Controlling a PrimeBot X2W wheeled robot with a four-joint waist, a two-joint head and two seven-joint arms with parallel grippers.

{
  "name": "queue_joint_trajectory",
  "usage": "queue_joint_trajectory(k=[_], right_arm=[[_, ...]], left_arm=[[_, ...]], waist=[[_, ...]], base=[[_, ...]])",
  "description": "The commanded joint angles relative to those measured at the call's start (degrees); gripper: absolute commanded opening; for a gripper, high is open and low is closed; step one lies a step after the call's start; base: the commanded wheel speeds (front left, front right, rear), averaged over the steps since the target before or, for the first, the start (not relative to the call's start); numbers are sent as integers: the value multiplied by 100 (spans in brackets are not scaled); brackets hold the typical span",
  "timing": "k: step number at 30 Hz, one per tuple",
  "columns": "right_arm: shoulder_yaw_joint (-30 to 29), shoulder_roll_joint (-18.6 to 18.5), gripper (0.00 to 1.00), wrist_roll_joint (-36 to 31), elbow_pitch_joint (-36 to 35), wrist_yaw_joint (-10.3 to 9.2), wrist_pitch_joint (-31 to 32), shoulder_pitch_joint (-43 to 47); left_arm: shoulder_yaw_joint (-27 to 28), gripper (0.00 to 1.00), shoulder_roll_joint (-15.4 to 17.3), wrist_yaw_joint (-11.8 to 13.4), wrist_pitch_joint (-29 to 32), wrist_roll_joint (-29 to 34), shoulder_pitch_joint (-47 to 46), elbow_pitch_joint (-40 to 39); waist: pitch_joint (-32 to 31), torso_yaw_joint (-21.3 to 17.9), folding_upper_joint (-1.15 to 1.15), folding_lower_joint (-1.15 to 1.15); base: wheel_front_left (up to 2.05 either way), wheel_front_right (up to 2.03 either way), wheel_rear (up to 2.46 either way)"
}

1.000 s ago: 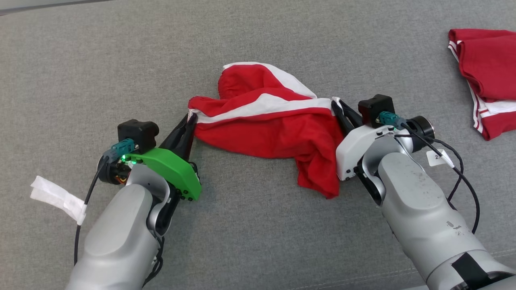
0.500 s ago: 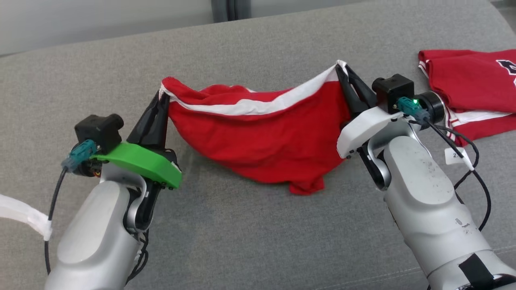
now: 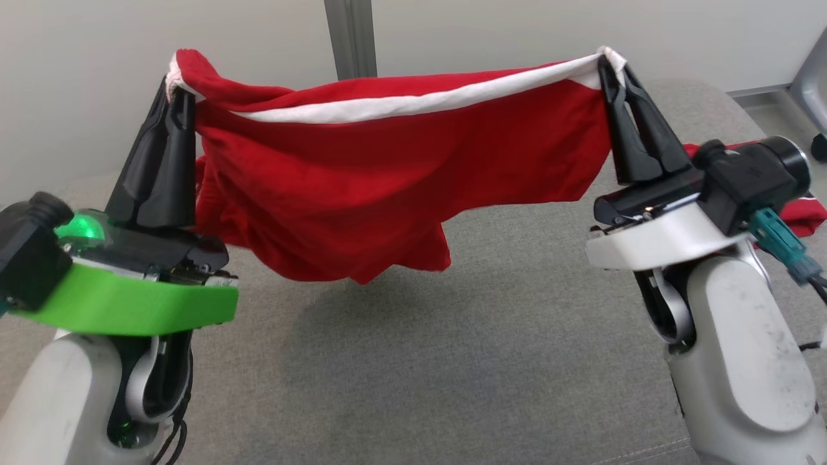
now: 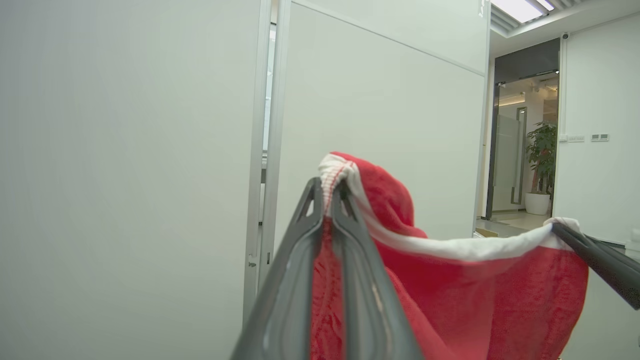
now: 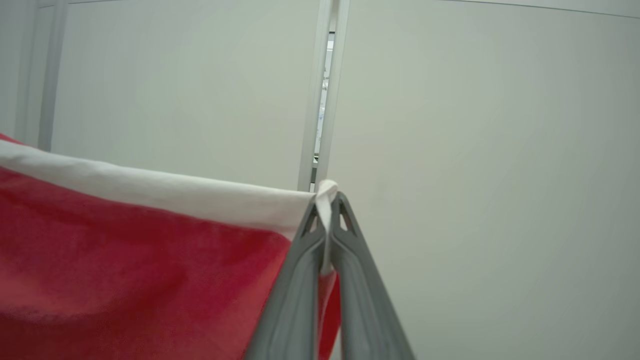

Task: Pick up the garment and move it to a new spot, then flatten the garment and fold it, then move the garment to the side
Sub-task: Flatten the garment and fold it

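My left fingers (image 3: 171, 106) and right fingers (image 3: 619, 77), clamped tight on its white-banded top edge, held the red garment (image 3: 387, 174) stretched mid-frame, hem clear above the grey couch (image 3: 491, 361); pale wall (image 3: 97, 77) behind.

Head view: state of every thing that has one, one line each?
red garment: held up, hanging spread between both claws, white band on top.
left claw: shut on the garment's left top corner.
right claw: shut on the garment's right top corner.
second red garment: lying on the couch, mostly hidden.
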Motion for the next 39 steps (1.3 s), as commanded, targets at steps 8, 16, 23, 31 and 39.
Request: queue_joint_trajectory(k=[8,16,23,31,39], right_arm=[[-226,-12,0,-105,-2213,-9,830,981],[-280,13,0,96,-1700,-9,997,543],[-284,-139,0,-128,333,-10,449,-1674],[-514,112,0,-804,1877,-9,-547,-3160],[-225,153,0,-408,2489,-10,-645,-2360]], left_arm=[[208,0,409,464,672,80,281,-1665],[163,0,455,216,1223,-381,-451,-897],[38,0,152,-270,1350,-331,-2609,1205],[-62,0,-565,-601,386,-171,-3911,3188],[-407,0,-752,-993,-342,-128,-2944,4328]], waist=[[26,-123,0,0],[897,-89,0,0],[1810,25,0,0],[2374,57,0,0],[2596,74,0,0]], base=[[0,0,0],[0,0,0],[0,0,0],[0,0,0],[0,0,0]])
